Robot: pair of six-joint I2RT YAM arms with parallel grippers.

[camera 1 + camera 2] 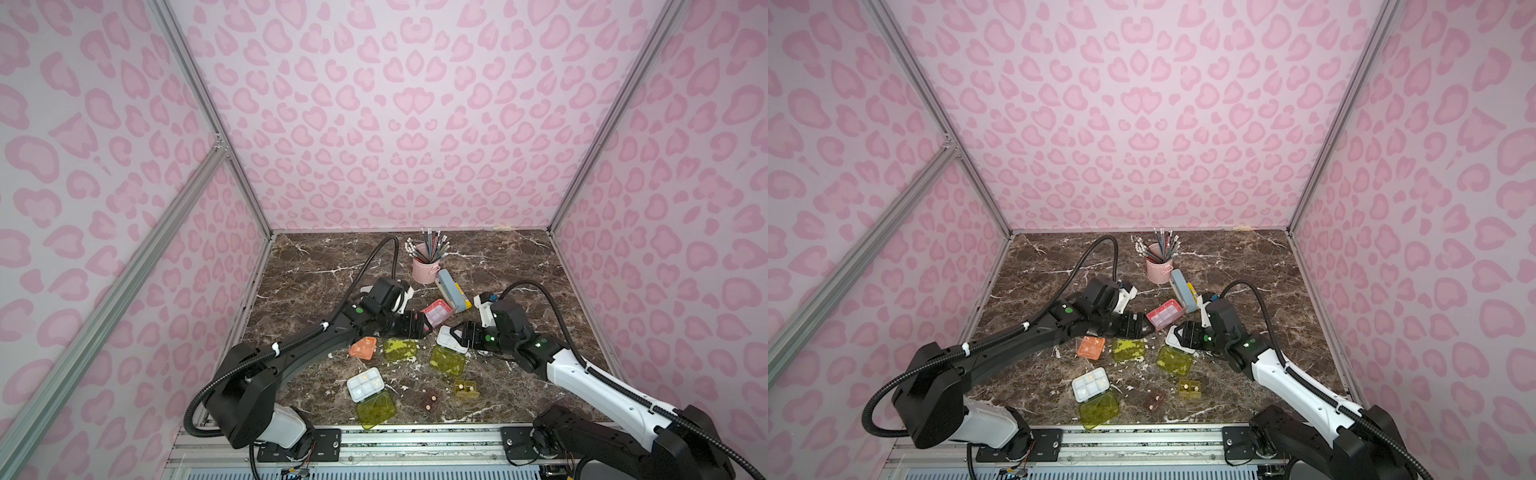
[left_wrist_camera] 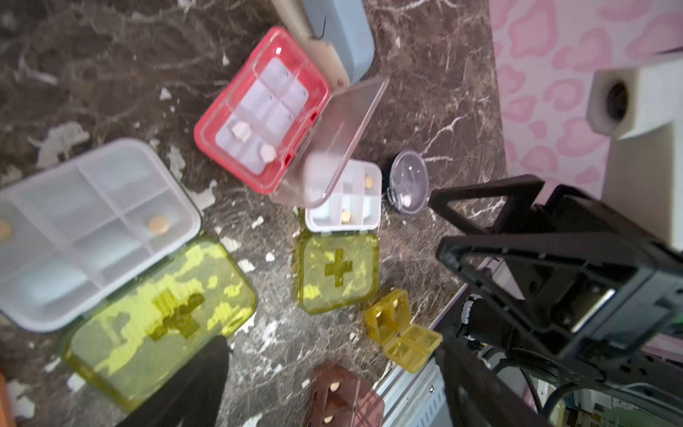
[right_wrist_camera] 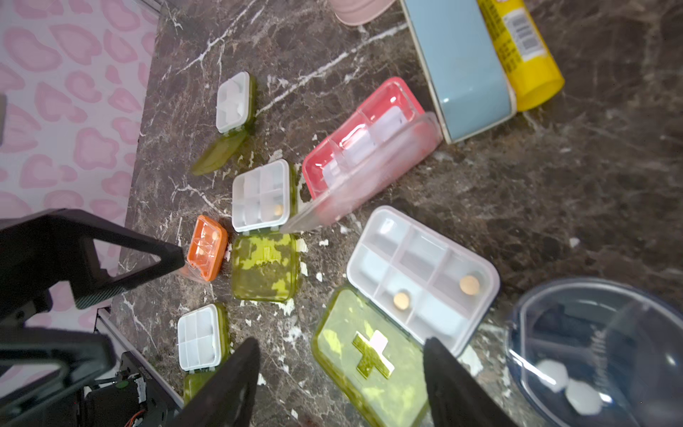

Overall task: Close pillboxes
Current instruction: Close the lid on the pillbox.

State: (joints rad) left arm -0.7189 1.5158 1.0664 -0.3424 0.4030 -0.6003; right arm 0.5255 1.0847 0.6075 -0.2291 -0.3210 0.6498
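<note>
Dark marble tabletop [image 1: 316, 266]: your right gripper [image 3: 340, 347] spreads wide, empty, astride the flat yellow-green lid [image 3: 373, 373] of a white plastic tray [image 3: 421, 273]. Your left gripper [image 1: 424, 327] gapes beside the pink plastic box [image 3: 369, 140], its clear lid [image 3: 369, 188] half-raised. Other white trays [image 3: 260, 194], the brown case [image 1: 430, 400] and olive case [image 1: 465, 387] lie open; most remains, I judge.

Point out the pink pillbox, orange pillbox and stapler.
Pink pillbox [image 1: 436, 313], in a top view, on its tray.
Orange pillbox [image 1: 363, 347], in a top view, its middle.
Stapler [image 1: 451, 289], in a top view, its blue top.
</note>
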